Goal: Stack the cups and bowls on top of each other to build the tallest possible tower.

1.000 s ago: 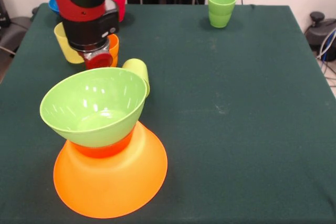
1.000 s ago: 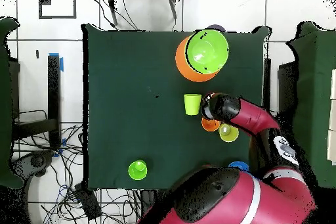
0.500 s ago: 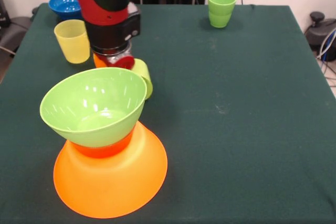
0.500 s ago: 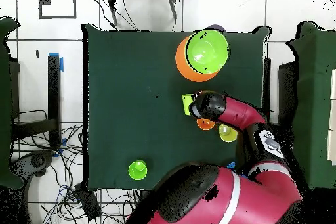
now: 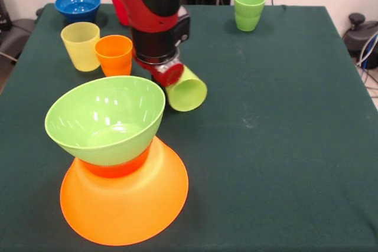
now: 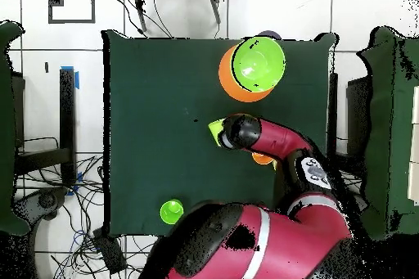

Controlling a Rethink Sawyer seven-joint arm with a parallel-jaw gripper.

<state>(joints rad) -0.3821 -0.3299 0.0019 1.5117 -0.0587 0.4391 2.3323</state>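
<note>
Lime cup (image 5: 186, 91) lies tipped on tabletop (image 5: 277, 116) just beside tower (image 5: 115, 163), gripper (image 5: 166, 74) on it, grasp unclear; risk: it rolls or bumps lime bowl (image 5: 106, 119).

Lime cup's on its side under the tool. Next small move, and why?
Probably keep pushing the lime cup to the right. The cup lies tipped, mouth toward the camera, beside the green bowl; a firm grip isn't visible, so it can't be stacked as is.
</note>
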